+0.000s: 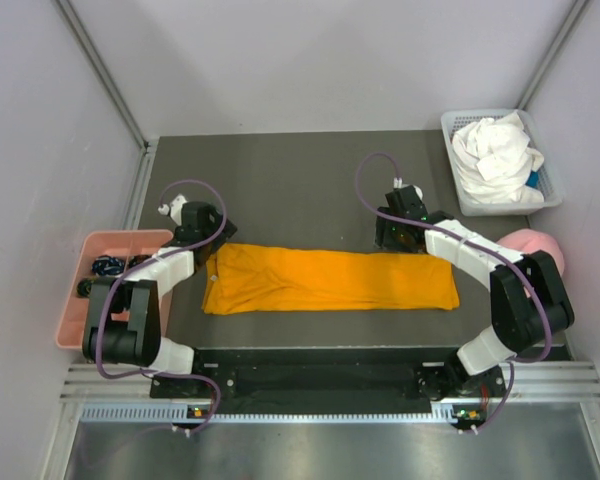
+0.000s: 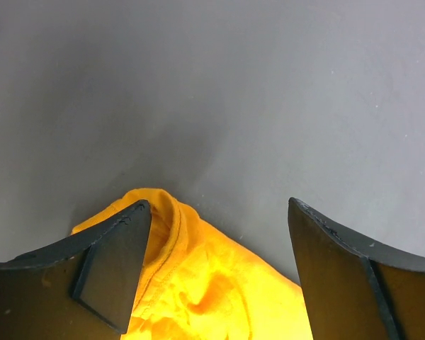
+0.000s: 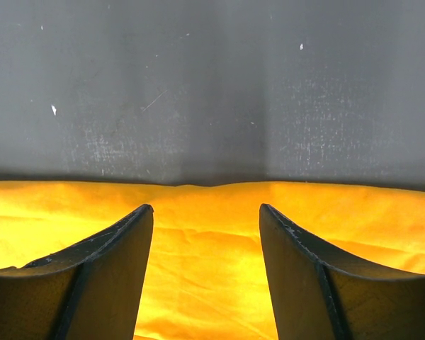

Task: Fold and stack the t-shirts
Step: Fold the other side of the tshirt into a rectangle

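The left gripper (image 2: 218, 205) stands wide with nothing pinched. The collar end of the orange t-shirt (image 2: 198, 283) lies between and under its fingers, the ribbed neckline bunched against one of them. The right gripper (image 3: 206, 207) is also parted and grips nothing. It hovers over the shirt's far edge, with flat cloth beneath it and bare table (image 3: 212, 85) beyond its tips.

The orange shirt spans from one gripper to the other as a long narrow band, so the lengthwise folds look done and the crosswise folds remain. Out past the right gripper, the white t-shirt (image 1: 495, 150) sits crumpled in a basket (image 1: 510, 207), unfolded, so no stack has been started. The orange cloth is bright, soft and mostly smooth, rumpled only at the collar end.
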You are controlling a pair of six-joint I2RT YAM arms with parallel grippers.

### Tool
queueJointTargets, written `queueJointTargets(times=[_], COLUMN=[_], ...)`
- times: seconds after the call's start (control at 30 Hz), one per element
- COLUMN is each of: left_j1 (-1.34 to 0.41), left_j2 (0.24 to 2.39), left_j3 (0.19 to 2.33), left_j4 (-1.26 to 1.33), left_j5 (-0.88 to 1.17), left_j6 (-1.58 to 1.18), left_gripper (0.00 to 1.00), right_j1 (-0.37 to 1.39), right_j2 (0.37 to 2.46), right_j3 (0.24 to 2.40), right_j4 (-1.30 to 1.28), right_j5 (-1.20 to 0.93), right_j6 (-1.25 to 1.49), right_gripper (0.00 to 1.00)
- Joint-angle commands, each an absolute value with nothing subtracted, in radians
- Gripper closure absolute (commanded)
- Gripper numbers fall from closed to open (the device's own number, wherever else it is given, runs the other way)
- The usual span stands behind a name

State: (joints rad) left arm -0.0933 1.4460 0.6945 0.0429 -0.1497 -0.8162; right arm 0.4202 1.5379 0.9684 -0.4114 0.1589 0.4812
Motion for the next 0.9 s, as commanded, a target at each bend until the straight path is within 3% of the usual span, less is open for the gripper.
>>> queueJointTargets(times=[0.0, 0.3, 0.7, 0.83, 0.87], left_j1=[-0.089, -0.089, -0.087, -0.084, -0.083], left_j2=[1.422, 1.430, 1.402, 1.419, 1.420], left_j3=[0.713, 0.719, 0.704, 0.709, 0.710], left_j4=[0.037, 0.015, -0.041, -0.038, -0.037], left_j5=[-0.159, -0.169, -0.163, -0.156, -0.156], left_j6=[-0.824, -0.830, -0.844, -0.842, -0.842], left_gripper=[0.18, 0.31, 0.34, 0.60, 0.74], right_j1=[0.413, 0.411, 0.413, 0.413, 0.413], right_j2=[1.499, 1.499, 1.500, 1.500, 1.500], right_j3=[0.957, 0.959, 0.963, 0.962, 0.963], right_j4=[-0.400, -0.405, -0.403, -0.403, -0.405], right_j5=[0.173, 0.178, 0.179, 0.179, 0.178], right_j6=[0.480, 0.480, 0.483, 0.483, 0.485], right_gripper=[0.38, 0.38, 0.38, 0.38, 0.38])
